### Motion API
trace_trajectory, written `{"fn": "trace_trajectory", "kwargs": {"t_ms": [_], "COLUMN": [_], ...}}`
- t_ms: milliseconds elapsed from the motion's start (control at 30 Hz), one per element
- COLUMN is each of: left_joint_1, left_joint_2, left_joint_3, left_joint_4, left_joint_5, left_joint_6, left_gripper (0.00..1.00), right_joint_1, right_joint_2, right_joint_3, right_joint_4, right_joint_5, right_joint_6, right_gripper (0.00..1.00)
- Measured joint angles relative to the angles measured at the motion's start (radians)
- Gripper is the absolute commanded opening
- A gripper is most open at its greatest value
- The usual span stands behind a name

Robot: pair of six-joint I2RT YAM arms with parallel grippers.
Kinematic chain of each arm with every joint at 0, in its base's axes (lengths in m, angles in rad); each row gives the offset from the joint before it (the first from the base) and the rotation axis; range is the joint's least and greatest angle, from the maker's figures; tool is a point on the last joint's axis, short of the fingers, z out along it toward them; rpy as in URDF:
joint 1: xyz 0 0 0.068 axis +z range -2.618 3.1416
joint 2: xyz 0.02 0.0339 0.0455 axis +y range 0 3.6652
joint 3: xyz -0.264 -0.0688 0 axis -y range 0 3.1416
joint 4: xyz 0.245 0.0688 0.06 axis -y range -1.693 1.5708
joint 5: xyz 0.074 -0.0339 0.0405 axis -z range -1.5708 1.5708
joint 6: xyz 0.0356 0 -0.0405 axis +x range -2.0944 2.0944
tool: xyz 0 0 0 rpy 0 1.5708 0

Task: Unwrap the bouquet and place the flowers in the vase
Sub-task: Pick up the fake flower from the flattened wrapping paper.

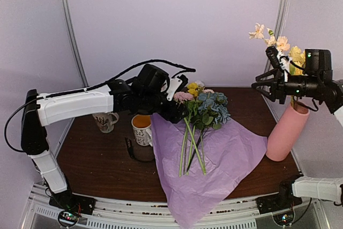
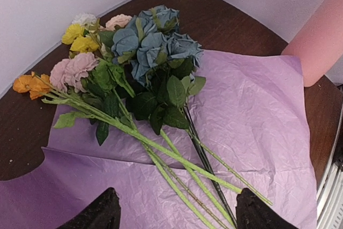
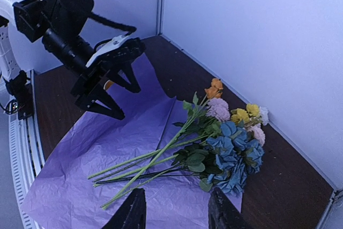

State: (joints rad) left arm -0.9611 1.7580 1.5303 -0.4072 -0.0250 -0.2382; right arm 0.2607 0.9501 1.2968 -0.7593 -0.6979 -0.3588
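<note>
At the left of the tabletop [image 1: 96, 154], noted a white patterned mug [image 1: 105, 122] standing upright toward the back. Just right of it, found a second mug [image 1: 142, 130], orange-tinted inside, at the left border of the tissue paper [image 1: 230, 154]; cannot tell whether touching.

Above both mugs, observed the left arm [image 1: 75, 105] extended rightward. Left end effector [image 3: 128, 104] found hovering over the rear left part of the paper, jaws spread wide, gripping nothing.

At centre, recorded the pink-lilac tissue paper spread open and creased, with one corner hanging over the near edge of the tabletop. On it, found the flowers [image 1: 206, 111] lying loose in one bunch. Heads point toward the back: blue blooms to the right, pink, yellow, white and orange to their left. Some heads seen past the paper's rear border, over bare wood. Green stems noted fanning toward the near edge, bare on the open sheet.

At the right edge, noted the vase [image 1: 286, 132], plain pink, just beside the paper's right corner, appearing tilted in the overhead view. Above its mouth, seen peach and yellow blooms [image 1: 281, 44] rising.

Right end effector [image 3: 176, 202] found level just above the vase, beside those stems, jaws partly apart with nothing between them in the wrist view. Contact with the stems cannot be told.
</note>
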Motion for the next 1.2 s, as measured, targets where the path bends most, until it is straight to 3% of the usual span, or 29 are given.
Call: {"fn": "trace_trajectory", "kwargs": {"t_ms": [200, 400, 700, 1200], "left_joint_1": [0.0, 0.0, 0.0, -0.007], "left_joint_2": [0.113, 0.209, 0.395, 0.404], "left_joint_3": [0.057, 0.121, 0.298, 0.211], "left_joint_4": [-0.024, -0.041, -0.103, -0.121], "left_joint_5": [0.0, -0.03, -0.029, -0.012], "left_joint_6": [-0.222, -0.38, -0.463, -0.658], "left_gripper": [0.74, 0.72, 0.57, 0.53], "right_joint_1": [0.207, 0.25, 0.25, 0.25], "right_joint_2": [0.079, 0.071, 0.064, 0.091], "right_joint_3": [-0.246, -0.406, -0.454, -0.46], "right_joint_4": [0.095, 0.193, 0.304, 0.344], "right_joint_5": [0.027, 0.068, 0.172, 0.211], "right_joint_6": [-0.09, -0.118, -0.14, -0.159], "right_gripper": [0.4, 0.4, 0.41, 0.4]}}
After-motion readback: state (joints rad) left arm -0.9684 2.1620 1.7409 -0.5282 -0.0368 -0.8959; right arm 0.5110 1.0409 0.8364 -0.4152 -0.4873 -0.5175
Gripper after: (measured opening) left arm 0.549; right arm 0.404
